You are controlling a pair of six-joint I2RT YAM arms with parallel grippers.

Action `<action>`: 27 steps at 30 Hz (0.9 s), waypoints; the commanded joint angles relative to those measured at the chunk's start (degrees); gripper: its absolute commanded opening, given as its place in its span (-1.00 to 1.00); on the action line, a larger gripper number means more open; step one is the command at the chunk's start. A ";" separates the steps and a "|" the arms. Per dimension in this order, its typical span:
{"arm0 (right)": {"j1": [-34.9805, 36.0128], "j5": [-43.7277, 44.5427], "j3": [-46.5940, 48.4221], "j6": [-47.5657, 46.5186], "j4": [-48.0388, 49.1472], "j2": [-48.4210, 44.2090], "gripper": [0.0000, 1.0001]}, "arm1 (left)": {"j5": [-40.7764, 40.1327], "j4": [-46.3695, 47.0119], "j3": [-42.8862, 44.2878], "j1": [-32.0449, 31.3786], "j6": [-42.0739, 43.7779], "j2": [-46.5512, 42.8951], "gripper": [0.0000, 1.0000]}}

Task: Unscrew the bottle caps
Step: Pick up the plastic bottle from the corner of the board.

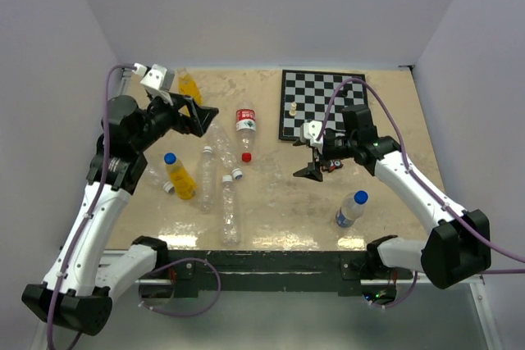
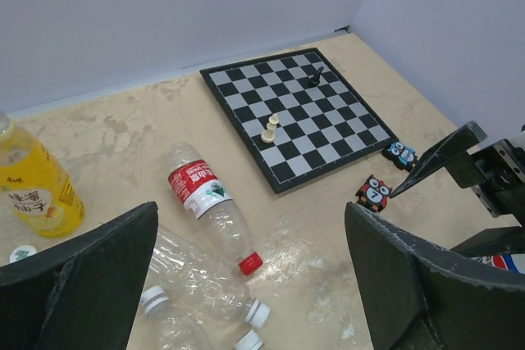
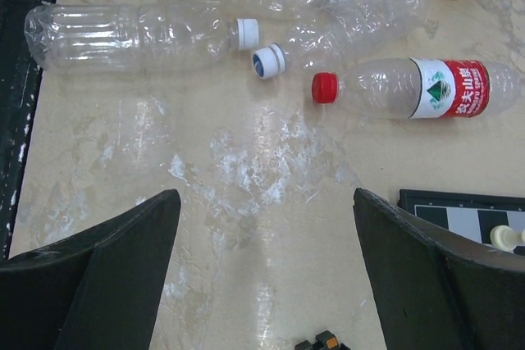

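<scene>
Top external view: the chessboard (image 1: pixel 320 104) lies at the far right of the counter (image 1: pixel 279 202), with a few pale chess pieces (image 1: pixel 292 108) near its left edge. Just left of the chessboard lies a clear bottle with a red label (image 1: pixel 245 123), its red cap (image 1: pixel 246 156) on. Well to the chessboard's left, one orange-yellow bottle (image 1: pixel 180 179) stands with its blue cap (image 1: pixel 170 157) on, and a second orange-yellow bottle (image 1: pixel 189 86) sits by the back wall. Between the red-labelled bottle and the nearer orange-yellow one lie unlabelled clear bottles (image 1: pixel 208 176), white-capped. The clear bottle with a blue-and-white label (image 1: pixel 349 211) rests nearer than the chessboard, well apart from it, blue cap (image 1: pixel 361 197) in place.

Left jaws stand spread wide and empty, hovering left of the chessboard beyond the red-labelled bottle. Right jaws are also released, grasping nothing, poised just off the chessboard's near-left corner.
</scene>
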 commanded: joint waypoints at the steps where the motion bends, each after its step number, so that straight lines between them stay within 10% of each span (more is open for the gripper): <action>1: -0.60 0.69 2.34 -0.29 0.25 -0.93 0.79 | 1.59 -1.31 -1.42 -0.30 -0.04 -3.30 1.00; 12: -1.05 1.04 2.17 0.24 0.78 -0.49 0.80 | 5.90 -1.75 -2.73 -3.63 -3.99 -4.44 1.00; 27: -1.13 1.30 2.08 0.33 0.96 -0.14 0.80 | -7.01 -3.68 0.43 -25.25 -4.26 1.88 1.00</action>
